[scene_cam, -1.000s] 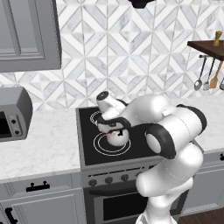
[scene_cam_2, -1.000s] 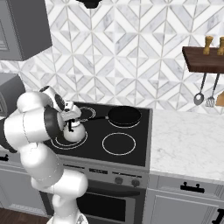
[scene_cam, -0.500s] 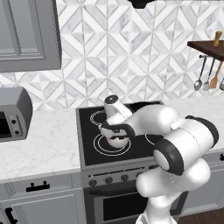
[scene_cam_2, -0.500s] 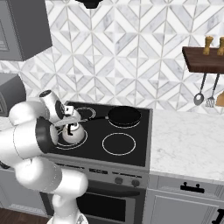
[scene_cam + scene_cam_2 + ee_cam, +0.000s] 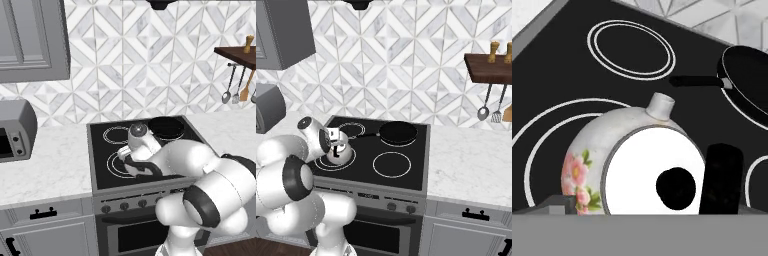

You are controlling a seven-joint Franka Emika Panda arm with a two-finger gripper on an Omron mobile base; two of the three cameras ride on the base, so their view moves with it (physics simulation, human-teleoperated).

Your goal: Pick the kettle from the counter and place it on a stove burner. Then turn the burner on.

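The kettle (image 5: 612, 165) stands upright on the stove burner (image 5: 547, 130), the big double-ring circle at the cooktop's front left. It is white with pink flowers, a short spout and a black knob on its lid. From the right base view the kettle (image 5: 339, 155) sits inside the rings, and my gripper (image 5: 335, 143) is at its left side, down around its top. In the hand view my gripper (image 5: 654, 207) is open, its tips wide apart on either side of the kettle and not touching it. From the left base view my arm hides the kettle; part of the burner (image 5: 113, 162) shows.
A black frying pan (image 5: 398, 132) rests on the back right ring, handle pointing left toward the kettle. Control knobs (image 5: 388, 205) line the stove front. A grey toaster oven (image 5: 15, 132) stands on the counter (image 5: 55, 160) to the left. Utensils (image 5: 484, 110) hang at right.
My arm has swung its elbow forward and to the right, and the hand has dropped lower by the kettle. The kettle has stayed on the big burner.
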